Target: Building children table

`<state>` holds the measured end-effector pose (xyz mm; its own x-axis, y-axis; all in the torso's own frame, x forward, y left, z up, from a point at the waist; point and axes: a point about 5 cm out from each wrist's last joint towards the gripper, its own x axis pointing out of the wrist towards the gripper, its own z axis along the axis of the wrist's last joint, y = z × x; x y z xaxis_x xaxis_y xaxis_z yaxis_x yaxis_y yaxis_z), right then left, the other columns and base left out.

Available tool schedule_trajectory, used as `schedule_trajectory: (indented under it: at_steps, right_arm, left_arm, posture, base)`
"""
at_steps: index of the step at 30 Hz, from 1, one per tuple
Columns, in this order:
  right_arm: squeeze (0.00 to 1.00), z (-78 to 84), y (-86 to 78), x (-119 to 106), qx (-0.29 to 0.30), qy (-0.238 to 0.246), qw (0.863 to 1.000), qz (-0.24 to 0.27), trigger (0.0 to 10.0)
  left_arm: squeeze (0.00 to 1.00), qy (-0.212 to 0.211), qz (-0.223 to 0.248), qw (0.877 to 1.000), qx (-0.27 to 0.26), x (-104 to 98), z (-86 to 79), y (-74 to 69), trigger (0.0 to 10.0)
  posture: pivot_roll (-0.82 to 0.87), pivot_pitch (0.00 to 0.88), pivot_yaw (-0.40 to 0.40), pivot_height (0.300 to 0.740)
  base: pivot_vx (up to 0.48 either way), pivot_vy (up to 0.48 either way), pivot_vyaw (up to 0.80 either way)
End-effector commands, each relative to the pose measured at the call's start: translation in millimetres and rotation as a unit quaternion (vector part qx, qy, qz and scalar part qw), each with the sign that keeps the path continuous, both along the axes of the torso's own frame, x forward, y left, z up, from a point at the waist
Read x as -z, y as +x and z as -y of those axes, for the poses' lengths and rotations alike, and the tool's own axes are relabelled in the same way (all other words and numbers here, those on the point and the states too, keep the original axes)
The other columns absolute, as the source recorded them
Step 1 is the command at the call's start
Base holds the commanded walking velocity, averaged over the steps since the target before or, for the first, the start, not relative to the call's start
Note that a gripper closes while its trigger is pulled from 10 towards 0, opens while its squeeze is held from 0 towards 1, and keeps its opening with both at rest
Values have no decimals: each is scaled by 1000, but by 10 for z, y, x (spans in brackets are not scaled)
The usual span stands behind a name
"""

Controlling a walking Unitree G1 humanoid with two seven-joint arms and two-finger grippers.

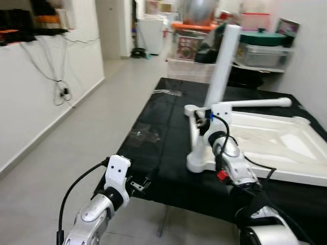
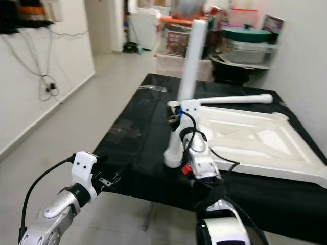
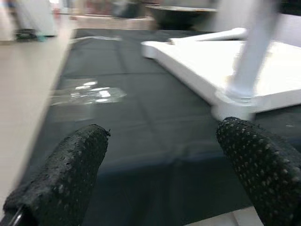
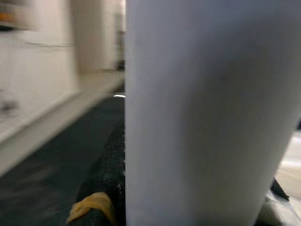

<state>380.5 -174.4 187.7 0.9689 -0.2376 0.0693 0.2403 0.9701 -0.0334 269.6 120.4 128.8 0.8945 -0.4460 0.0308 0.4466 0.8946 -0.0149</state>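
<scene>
A white children's table [image 1: 286, 148] lies upside down on a black-covered surface [image 1: 158, 117]. One white leg [image 1: 225, 61] stands tilted in the near left corner socket [image 1: 196, 163]. My right gripper [image 1: 203, 122] is shut on this leg partway up. In the right wrist view the leg [image 4: 211, 117] stands close against one black finger [image 4: 106, 183]. A second white leg [image 1: 255, 103] lies flat along the table's far edge. My left gripper [image 1: 139, 186] hovers open at the black surface's near edge, left of the table, its fingers [image 3: 61, 179] wide apart and holding nothing.
A clear plastic bag [image 1: 145, 135] lies on the black cover left of the table. Shelves with boxes and a green-lidded container [image 1: 263, 38] stand behind. Bare floor [image 1: 102, 112] runs along the left, beside a white wall with hanging cables [image 1: 61, 89].
</scene>
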Motion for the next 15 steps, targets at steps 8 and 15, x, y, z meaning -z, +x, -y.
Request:
schedule_trajectory:
  at_steps: [8,15]
  right_arm:
    - [0,-22,-211,259,133,25,990,-28,0]
    - [0,-188,-168,232,92,22,995,-39,10000]
  left_arm:
    - [0,8,-10,1000,-1,47,4,18,10000]
    - [0,6,-12,1000,-5,62,5,5,10000]
  posture:
    - [78,0,-87,740]
    - [77,0,-94,740]
  base:
    - [0,0,0]
    - [0,0,0]
